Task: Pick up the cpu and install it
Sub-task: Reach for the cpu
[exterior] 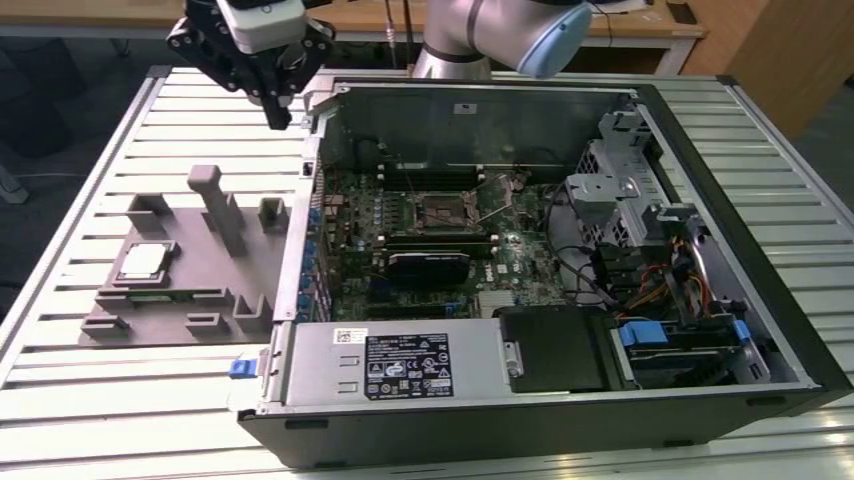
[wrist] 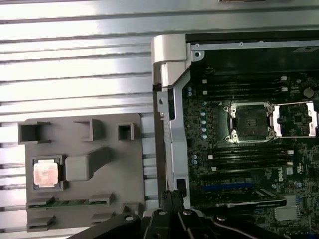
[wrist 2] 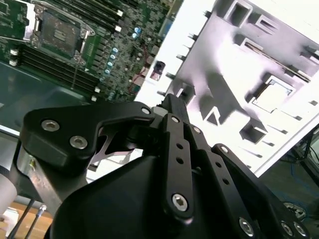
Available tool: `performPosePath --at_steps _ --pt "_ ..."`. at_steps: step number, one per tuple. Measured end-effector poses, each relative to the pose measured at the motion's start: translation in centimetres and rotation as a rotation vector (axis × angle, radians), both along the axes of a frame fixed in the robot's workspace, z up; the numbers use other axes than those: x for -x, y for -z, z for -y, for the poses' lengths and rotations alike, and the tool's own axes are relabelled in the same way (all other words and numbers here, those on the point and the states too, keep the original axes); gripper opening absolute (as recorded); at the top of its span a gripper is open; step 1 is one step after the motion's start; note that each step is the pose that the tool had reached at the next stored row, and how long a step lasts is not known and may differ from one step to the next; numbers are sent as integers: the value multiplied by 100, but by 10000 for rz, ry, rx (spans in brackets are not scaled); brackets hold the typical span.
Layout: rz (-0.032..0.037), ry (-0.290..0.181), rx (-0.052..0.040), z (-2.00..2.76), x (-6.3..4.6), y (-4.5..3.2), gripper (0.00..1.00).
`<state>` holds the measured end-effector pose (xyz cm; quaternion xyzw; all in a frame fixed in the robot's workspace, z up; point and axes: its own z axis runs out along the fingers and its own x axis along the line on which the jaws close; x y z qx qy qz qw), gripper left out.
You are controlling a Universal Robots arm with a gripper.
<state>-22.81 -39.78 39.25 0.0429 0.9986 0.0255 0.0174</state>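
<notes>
Fingers: 2 fingers [wrist: 175,201] on the black linkage gripper [exterior: 278,118], pressed together, gripping nothing and touching nothing.
Gripper: hanging over the slatted metal table [exterior: 80,160], just outside a corner of the open black computer case [exterior: 467,120].
Cpu: 1 small flat square silvery-grey cpu [exterior: 144,262], seated in a pocket of the 1 grey moulded tray [exterior: 200,275], well apart from the gripper.
Socket: 1 square metal socket frame [exterior: 445,210] on the green motherboard [exterior: 354,260], with its plate swung open.

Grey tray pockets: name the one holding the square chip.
The square pocket toward the exterior view's left of the grey tray; the cpu lies flat in it alone.
</notes>
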Motion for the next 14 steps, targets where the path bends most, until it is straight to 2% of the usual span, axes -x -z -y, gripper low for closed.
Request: performPosePath --at_steps 14 --pt "0 71 0 0 340 5 11"
